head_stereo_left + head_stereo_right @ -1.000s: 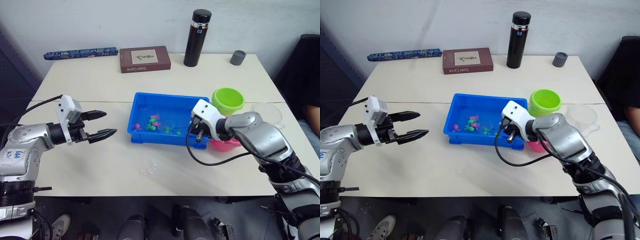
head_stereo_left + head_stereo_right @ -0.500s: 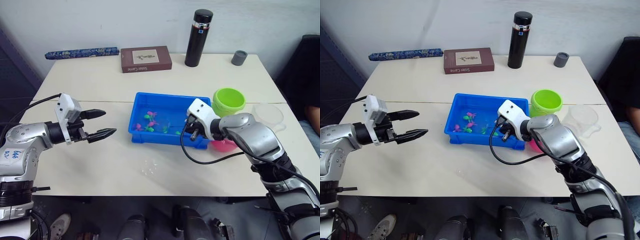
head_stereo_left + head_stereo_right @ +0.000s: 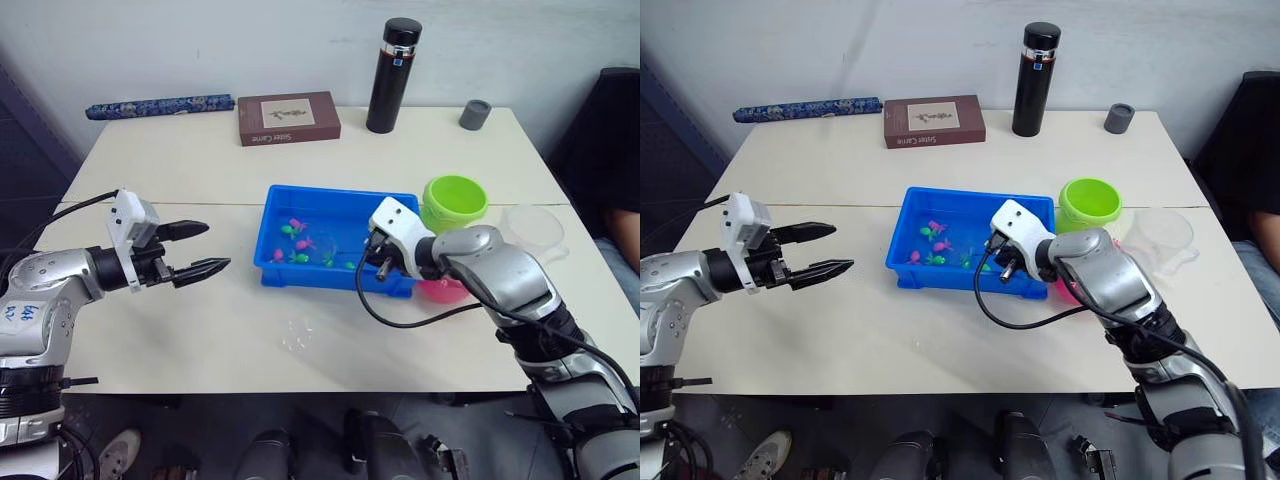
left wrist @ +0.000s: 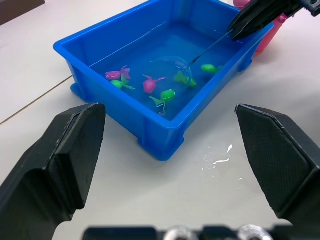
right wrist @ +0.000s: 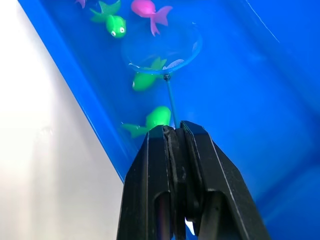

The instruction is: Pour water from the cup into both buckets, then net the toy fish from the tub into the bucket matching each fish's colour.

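The right claw [image 5: 175, 131] pinches the net [image 5: 162, 50] by its handle, hoop dipped among the toy fish [image 4: 150, 83] in the tub [image 3: 275, 200], while the left claw [image 3: 200, 249] hovers spread over the counter [image 3: 200, 330].

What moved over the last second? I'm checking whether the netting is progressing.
The right claw, shut on the net, carried it leftward across the tub, and the fish have shifted. The left claw stayed open beside the tub; the buckets stayed put.
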Controlling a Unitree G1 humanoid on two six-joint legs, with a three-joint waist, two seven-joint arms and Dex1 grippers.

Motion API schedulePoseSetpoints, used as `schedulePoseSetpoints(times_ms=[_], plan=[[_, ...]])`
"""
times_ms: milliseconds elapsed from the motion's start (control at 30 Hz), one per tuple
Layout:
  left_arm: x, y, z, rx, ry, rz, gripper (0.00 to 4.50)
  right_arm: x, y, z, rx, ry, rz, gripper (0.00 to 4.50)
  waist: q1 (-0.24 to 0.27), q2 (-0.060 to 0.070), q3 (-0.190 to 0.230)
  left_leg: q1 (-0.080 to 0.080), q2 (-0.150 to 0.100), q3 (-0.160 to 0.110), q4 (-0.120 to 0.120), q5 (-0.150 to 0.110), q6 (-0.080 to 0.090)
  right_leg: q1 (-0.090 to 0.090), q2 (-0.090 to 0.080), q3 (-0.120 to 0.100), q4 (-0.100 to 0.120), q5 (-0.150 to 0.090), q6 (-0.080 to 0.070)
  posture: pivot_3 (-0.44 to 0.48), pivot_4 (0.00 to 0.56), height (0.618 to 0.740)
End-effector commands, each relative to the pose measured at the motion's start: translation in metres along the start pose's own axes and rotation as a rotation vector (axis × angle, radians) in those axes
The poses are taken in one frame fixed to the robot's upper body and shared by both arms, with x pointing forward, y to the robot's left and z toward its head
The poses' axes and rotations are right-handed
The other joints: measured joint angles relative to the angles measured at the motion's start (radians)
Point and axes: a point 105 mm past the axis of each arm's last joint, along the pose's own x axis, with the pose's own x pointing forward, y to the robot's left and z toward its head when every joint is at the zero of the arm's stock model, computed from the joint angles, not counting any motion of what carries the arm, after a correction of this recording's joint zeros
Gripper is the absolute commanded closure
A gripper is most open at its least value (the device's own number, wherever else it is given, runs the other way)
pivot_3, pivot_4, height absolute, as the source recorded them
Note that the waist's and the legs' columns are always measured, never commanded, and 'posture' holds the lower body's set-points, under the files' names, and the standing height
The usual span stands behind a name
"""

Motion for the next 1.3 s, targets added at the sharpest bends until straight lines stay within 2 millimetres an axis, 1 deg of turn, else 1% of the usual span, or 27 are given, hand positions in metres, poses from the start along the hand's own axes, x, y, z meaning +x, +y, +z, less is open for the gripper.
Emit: schedulePoseSetpoints(times_ms=[33,233,300,467,800,1000,1067,1267,1300], plan=[[-0.006,-0.001,0.014,0.045,-0.030,0.007,0.03,-0.001,-0.002,0.019,-0.043,-0.056,-0.024,4.50,0.000,0.000,0.000,0.000,0.000,0.000,0.000,0.000,0.000,0.000,0.000,0.000,0.000,0.000,0.000,0.000,0.150,0.740],[-0.007,-0.003,0.014,0.042,-0.031,0.008,0.03,0.005,-0.003,0.030,-0.002,-0.106,-0.026,4.50,-0.003,0.000,0.000,0.000,0.000,0.000,0.000,0.000,0.000,0.000,0.000,0.000,0.000,0.000,0.000,0.000,0.150,0.740],[-0.007,-0.003,0.014,0.043,-0.029,0.008,0.03,0.004,-0.005,0.032,0.004,-0.113,-0.030,4.50,-0.004,0.000,0.000,0.000,0.000,0.000,0.000,0.000,0.000,0.000,0.000,0.000,0.000,0.000,0.000,0.000,0.150,0.740],[-0.006,-0.004,0.014,0.043,-0.030,0.004,0.03,-0.006,-0.010,0.037,0.067,-0.157,-0.025,4.50,-0.004,0.000,0.000,0.000,0.000,0.000,-0.001,0.000,0.000,0.000,0.000,0.000,-0.001,0.000,0.000,0.000,0.150,0.740],[-0.003,-0.003,0.016,0.044,-0.039,-0.008,0.03,-0.020,-0.016,0.026,0.102,-0.141,-0.037,4.50,-0.014,0.000,0.000,0.000,0.000,0.000,-0.003,0.000,0.000,0.000,0.000,0.000,-0.003,0.000,0.000,0.000,0.150,0.740],[0.002,-0.007,0.021,0.069,-0.047,-0.056,0.03,-0.050,-0.018,0.019,0.085,-0.172,-0.017,4.50,-0.015,0.000,0.000,-0.001,0.000,-0.001,-0.006,0.000,0.000,0.000,0.000,-0.001,-0.006,0.000,0.000,0.000,0.150,0.740],[0.003,-0.007,0.023,0.075,-0.050,-0.068,0.03,-0.056,-0.017,0.019,0.081,-0.183,-0.008,4.50,-0.015,0.000,0.000,-0.001,0.000,0.000,-0.006,0.000,0.000,0.000,0.000,-0.001,-0.007,0.000,0.000,0.000,0.150,0.740],[0.016,-0.014,0.027,0.111,-0.042,-0.138,0.03,-0.088,-0.019,0.013,0.044,-0.224,0.001,4.50,-0.014,0.000,0.000,-0.001,0.000,0.000,-0.007,0.000,0.000,0.000,0.000,-0.001,-0.007,0.000,0.000,0.000,0.150,0.740],[0.020,-0.017,0.028,0.116,-0.043,-0.157,0.03,-0.096,-0.023,0.014,0.042,-0.241,-0.020,4.50,-0.015,0.000,0.000,-0.001,0.000,-0.001,-0.007,0.000,0.000,0.000,0.000,-0.001,-0.008,0.000,0.000,0.000,0.150,0.740]])
